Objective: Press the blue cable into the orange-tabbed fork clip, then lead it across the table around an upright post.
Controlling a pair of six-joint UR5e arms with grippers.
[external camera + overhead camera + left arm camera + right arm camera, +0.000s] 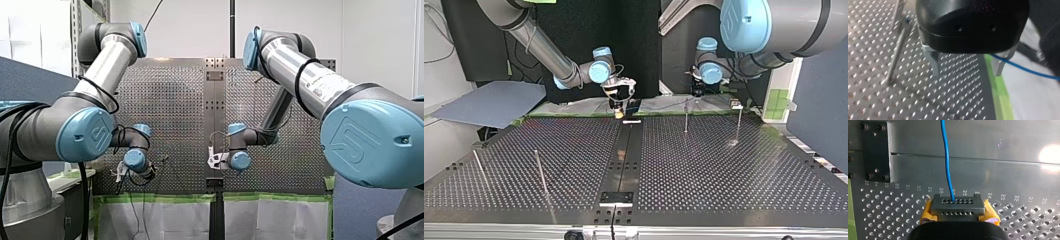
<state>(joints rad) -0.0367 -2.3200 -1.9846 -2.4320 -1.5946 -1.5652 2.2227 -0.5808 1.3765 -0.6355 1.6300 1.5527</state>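
Top view, upper centre: right claw (618, 112) pinches dark block at blue cable's end; left claw (966, 73) open, post (896, 53) beside it.

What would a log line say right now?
right gripper: shut on dark block at blue cable's end | left gripper: open, beside post

Perforated desk (724, 175) with two arms and four upright posts.
My right arm's end effector (618, 111), yellow-tipped, at far edge, middle; my left arm's end effector (697, 91) far right. Outer left post (480, 169), inner left post (540, 171), near; inner right post (686, 117), outer right post (738, 125), far.
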